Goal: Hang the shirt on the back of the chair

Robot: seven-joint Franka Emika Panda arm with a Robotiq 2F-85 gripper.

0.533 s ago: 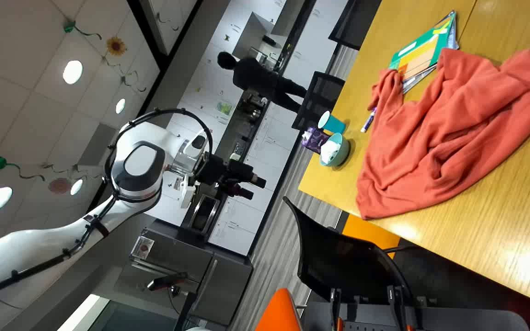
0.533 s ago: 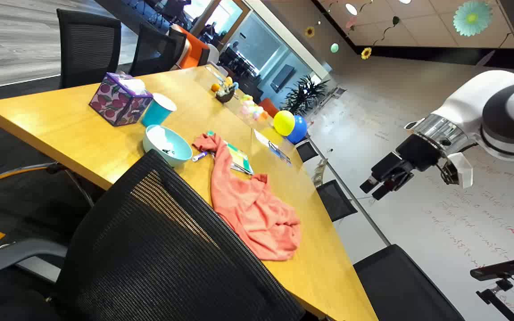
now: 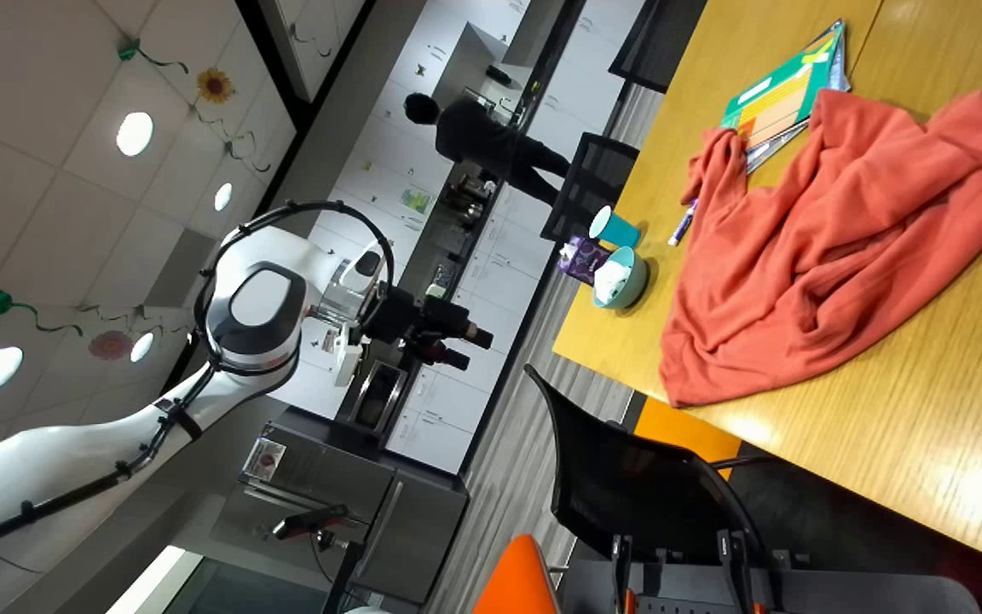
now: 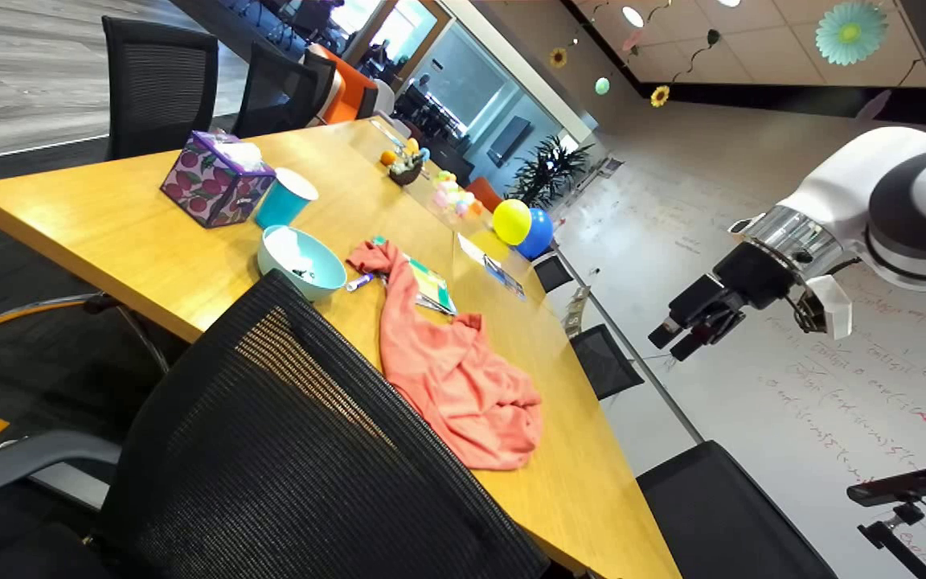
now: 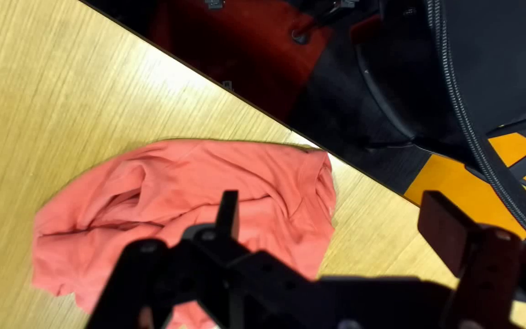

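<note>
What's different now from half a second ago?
Very little: in an exterior view, the person in the background shifted slightly toward the picture's right. Nothing was grabbed or let go. The open gripper, the shirt lying on the table and the near chair stayed put.

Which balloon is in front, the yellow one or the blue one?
The yellow balloon: in an exterior view it covers part of the blue balloon behind it.
</note>
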